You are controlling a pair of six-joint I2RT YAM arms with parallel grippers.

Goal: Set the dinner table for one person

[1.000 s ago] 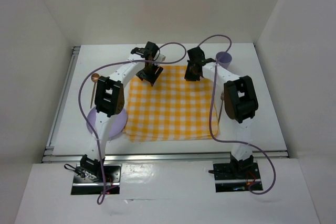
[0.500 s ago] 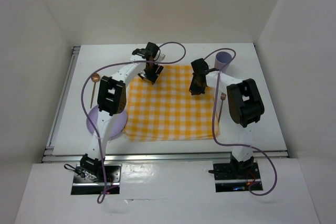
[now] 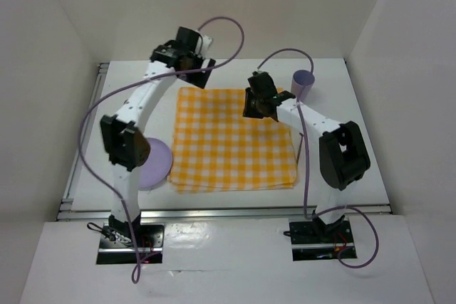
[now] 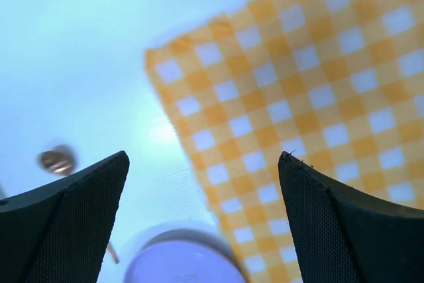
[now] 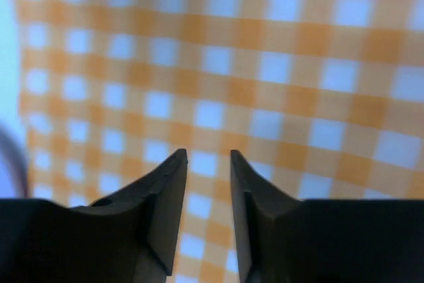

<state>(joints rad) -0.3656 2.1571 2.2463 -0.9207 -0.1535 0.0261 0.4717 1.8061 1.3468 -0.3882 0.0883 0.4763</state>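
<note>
While left arm (image 3: 135, 105) half hides plate (image 3: 158, 163), left pincer (image 4: 203, 158) gapes; right pincer (image 5: 209, 155) barely parted (both empty).

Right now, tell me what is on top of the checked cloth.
No tableware lies on the visible checked cloth. The right end effector hangs over its far right part and hides a patch there. The purple cup stands off it, on the dinner table.

The top camera is looking down from high behind over the whole plain white rectangular tabletop (image 3: 333, 87). Both wrist cameras are looking past their own black fingers (image 4: 59, 217), the right one much nearer, at the yellow-and-white checked cloth (image 5: 265, 64) beneath, which all three views are sharing.
</note>
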